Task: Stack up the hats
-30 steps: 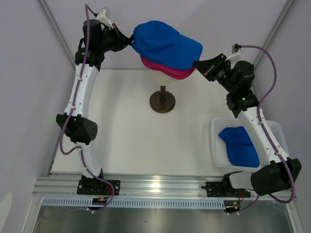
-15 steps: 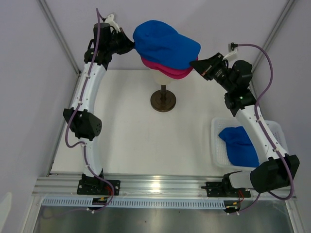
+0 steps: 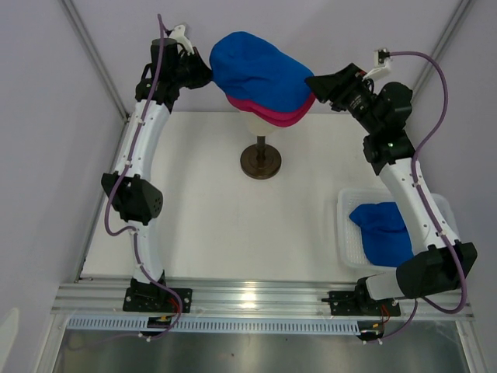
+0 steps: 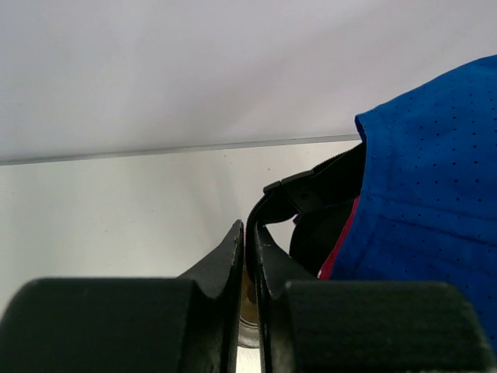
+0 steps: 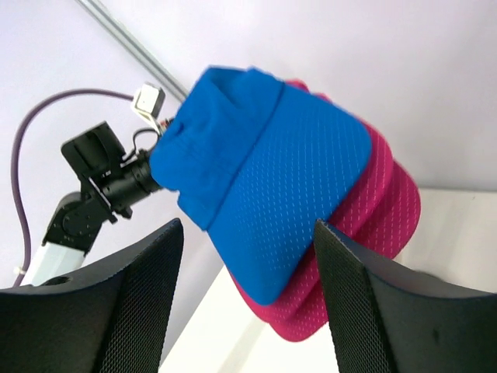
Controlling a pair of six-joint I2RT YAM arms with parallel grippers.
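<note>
A royal blue hat (image 3: 260, 70) lies on top of a magenta-pink hat (image 3: 276, 116), both on the cream mannequin head (image 3: 250, 123). My left gripper (image 3: 208, 75) is at the blue hat's back, its fingers (image 4: 268, 252) shut on the black rear strap (image 4: 311, 190); blue fabric (image 4: 427, 210) fills the right of that view. My right gripper (image 3: 312, 84) hovers open just off the brims, touching nothing. In the right wrist view the blue hat (image 5: 272, 179) and the pink hat (image 5: 377, 217) lie beyond the spread jaws (image 5: 247, 224). Another blue hat (image 3: 382, 233) lies in the basket.
The mannequin's dark round stand (image 3: 259, 162) sits at the table's far middle. A white mesh basket (image 3: 342, 225) stands at the right near edge, beside the right arm. Grey walls close in behind and at both sides.
My right gripper has opened, let go of the blue hat's brim and drawn slightly back and up. The brim now rests on the pink hat. The left gripper stays on the strap.
</note>
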